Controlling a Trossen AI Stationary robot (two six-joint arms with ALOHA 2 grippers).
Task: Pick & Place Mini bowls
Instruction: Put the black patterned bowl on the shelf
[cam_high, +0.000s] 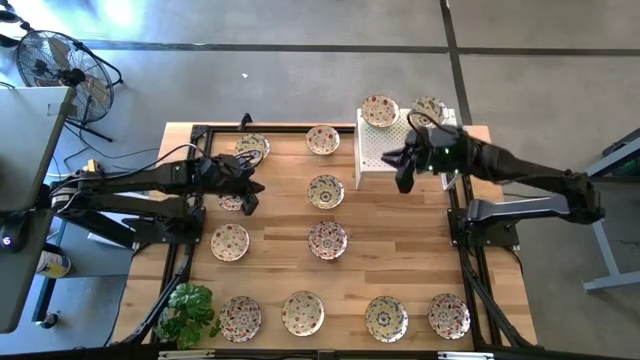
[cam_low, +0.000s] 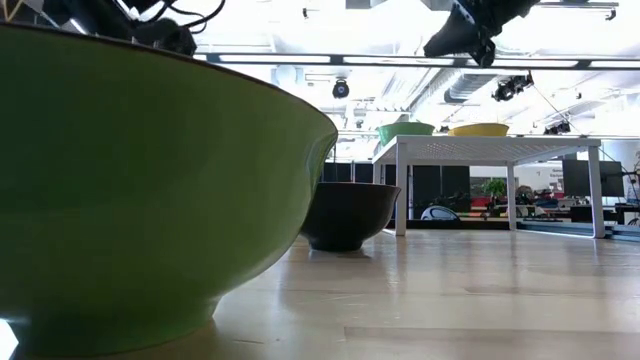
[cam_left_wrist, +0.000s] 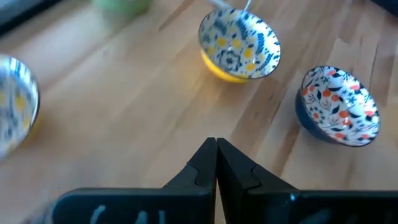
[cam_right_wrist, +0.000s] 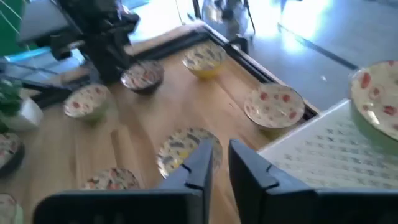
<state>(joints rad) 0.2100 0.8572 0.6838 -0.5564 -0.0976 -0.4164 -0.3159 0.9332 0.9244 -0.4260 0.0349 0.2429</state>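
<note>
Two mini bowls (cam_high: 380, 111) sit on white stand (cam_high: 375, 158)

arms: dark, jointed, black cables looped behind each tool
left tool (cam_left_wrist: 216, 163): black angular fingers
right tool (cam_right_wrist: 217, 163): black angular fingers

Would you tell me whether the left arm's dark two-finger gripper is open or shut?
Shut: in its wrist view the left gripper's fingers meet, holding nothing.

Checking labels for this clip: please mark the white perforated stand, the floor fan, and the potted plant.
white perforated stand (cam_high: 378, 160): high view, perforated top.
floor fan (cam_high: 50, 60): high view, centre of round grille.
potted plant (cam_high: 190, 310): high view, green leaves.
</note>
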